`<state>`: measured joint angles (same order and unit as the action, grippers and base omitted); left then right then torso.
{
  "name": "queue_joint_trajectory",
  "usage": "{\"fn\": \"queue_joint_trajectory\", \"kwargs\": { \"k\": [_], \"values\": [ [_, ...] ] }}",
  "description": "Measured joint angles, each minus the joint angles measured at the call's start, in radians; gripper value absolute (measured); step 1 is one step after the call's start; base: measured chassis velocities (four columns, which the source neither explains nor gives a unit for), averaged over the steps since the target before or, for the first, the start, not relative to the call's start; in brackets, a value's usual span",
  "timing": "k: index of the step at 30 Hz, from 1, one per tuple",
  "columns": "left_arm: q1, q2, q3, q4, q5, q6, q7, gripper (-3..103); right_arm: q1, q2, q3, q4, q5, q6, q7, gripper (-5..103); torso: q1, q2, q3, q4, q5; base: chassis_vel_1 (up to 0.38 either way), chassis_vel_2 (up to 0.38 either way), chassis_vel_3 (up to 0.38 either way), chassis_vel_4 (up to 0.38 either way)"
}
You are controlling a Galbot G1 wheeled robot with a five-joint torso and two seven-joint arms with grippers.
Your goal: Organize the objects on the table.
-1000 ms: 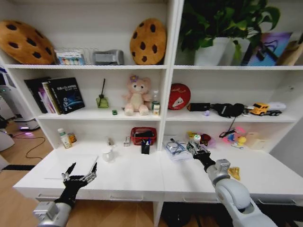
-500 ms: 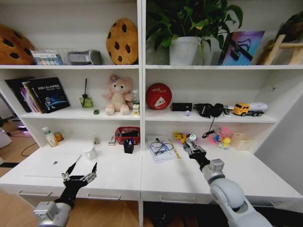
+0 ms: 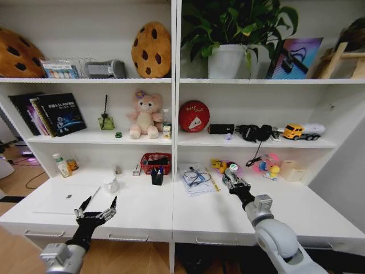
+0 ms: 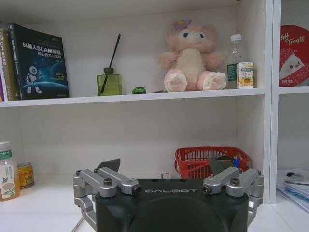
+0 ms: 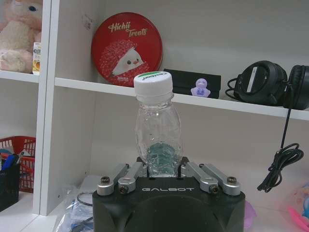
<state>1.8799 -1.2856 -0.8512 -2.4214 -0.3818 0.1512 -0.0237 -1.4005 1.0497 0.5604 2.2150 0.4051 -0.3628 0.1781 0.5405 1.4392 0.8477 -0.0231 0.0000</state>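
A small clear bottle point(image 5: 155, 129) with a white, green-printed cap is held upright in the right claw point(image 3: 232, 178), its jaws closed on the bottle's lower body, above the back of the worktop point(image 3: 217, 220), right of its middle. The left claw point(image 3: 96, 212) is spread wide and empty over the front edge near the silver laptop point(image 3: 63, 201). The carrying step appears to be in hand; next, a free spot must be chosen and the bottle set down upright.

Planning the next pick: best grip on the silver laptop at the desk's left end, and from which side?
Grip the laptop by its thin front edge, coming from the desk's front. It lies flat and closed on the table, so there's nothing to pinch from above. The open left gripper already hovers by its front right corner; the right gripper is shut on a clear bottle.
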Motion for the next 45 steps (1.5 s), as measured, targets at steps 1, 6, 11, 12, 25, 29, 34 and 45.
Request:
{"fn": "queue_joint_trajectory", "kwargs": {
  "k": [1, 6, 11, 12, 25, 29, 34, 45],
  "values": [
    [0.0, 0.0, 0.0, 0.0, 0.0, 0.0, 0.0, 100, 0.0, 0.001, 0.0, 0.0, -0.001, -0.001, 0.0, 25, 0.0, 0.0, 0.0, 0.0, 0.0001, 0.08, -0.057, -0.085, 0.094],
    [0.0, 0.0, 0.0, 0.0, 0.0, 0.0, 0.0, 100, -0.001, 0.009, -0.005, 0.0, -0.007, -0.001, 0.0, 25, 0.0, 0.0, 0.0, -0.0001, -0.0001, 0.115, -0.112, -0.127, 0.126],
    [0.0, 0.0, 0.0, 0.0, 0.0, 0.0, 0.0, 100, -0.012, 0.014, -0.016, 0.005, -0.012, 0.011, 0.0, 25, -0.001, 0.0, 0.0, -0.0001, 0.0, 0.119, -0.109, -0.125, 0.113],
    [0.0, 0.0, 0.0, 0.0, 0.0, 0.0, 0.0, 100, -0.026, 0.015, -0.025, 0.025, 0.018, 0.001, 0.023, 25, -0.001, 0.0, 0.0, 0.0001, 0.0, 0.061, -0.044, -0.082, 0.097],
    [0.0, 0.0, 0.0, 0.0, 0.0, 0.0, 0.0, 100, 0.003, -0.051, -0.073, 0.293, 1.196, -0.091, 1.021, 25, 0.0, 0.0, 0.0, 0.0004, 0.0, -0.008, 0.002, 0.006, -0.003],
    [0.0, 0.0, 0.0, 0.0, 0.0, 0.0, 0.0, 100, -0.017, -0.067, -0.034, 0.294, 1.405, 0.01, 1.225, 25, 0.0, 0.0, 0.0, -0.0001, 0.0, 0.0, 0.0, 0.0, 0.0],
    [0.0, 0.0, 0.0, 0.0, 0.0, 0.0, 0.0, 100, -0.101, 0.009, -0.055, 0.291, 1.4, 0.038, 1.269, 25, 0.0, 0.0, 0.0, -0.0002, 0.0, 0.0, 0.0, 0.0, 0.0],
    [0.0, 0.0, 0.0, 0.0, 0.0, 0.0, 0.0, 100, -0.113, 0.216, -0.095, -0.086, 1.211, -0.016, 1.116, 25, 0.0, 0.0, 0.0, 0.0001, 0.0, 0.0, 0.0, 0.0, 0.0]
  ]
}}
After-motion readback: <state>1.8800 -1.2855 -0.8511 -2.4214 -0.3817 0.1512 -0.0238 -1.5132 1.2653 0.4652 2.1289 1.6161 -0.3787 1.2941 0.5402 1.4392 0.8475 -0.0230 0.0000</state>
